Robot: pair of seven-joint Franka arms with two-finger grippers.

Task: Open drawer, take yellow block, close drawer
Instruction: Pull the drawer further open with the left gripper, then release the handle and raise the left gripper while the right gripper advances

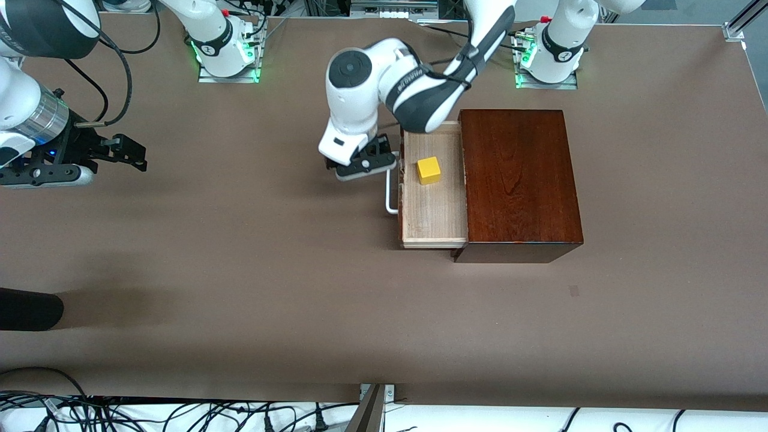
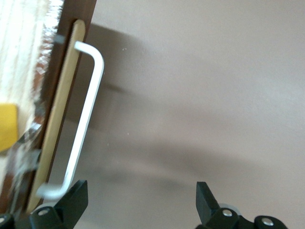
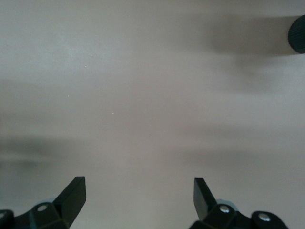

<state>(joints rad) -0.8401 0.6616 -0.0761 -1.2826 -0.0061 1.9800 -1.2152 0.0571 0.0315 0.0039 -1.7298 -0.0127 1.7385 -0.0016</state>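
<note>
The drawer (image 1: 435, 207) stands pulled out of the dark mahogany box (image 1: 521, 180) toward the right arm's end of the table. The yellow block (image 1: 428, 170) sits in its pale wooden tray. My left gripper (image 1: 369, 161) hovers open just outside the drawer's white bar handle (image 1: 391, 193), with nothing between its fingers. In the left wrist view the handle (image 2: 86, 119) runs along the drawer front (image 2: 59, 119), one finger (image 2: 76, 198) is close to the handle's end, and a corner of the yellow block (image 2: 7, 126) shows; the left gripper (image 2: 141, 193) is over bare table. My right gripper (image 1: 137, 154) waits open over the table at its own end.
A black rounded object (image 1: 30, 309) lies at the table's edge at the right arm's end, nearer the front camera; it also shows in the right wrist view as a black rounded object (image 3: 298, 33). The right gripper (image 3: 139, 191) looks down on bare brown table (image 1: 240, 270).
</note>
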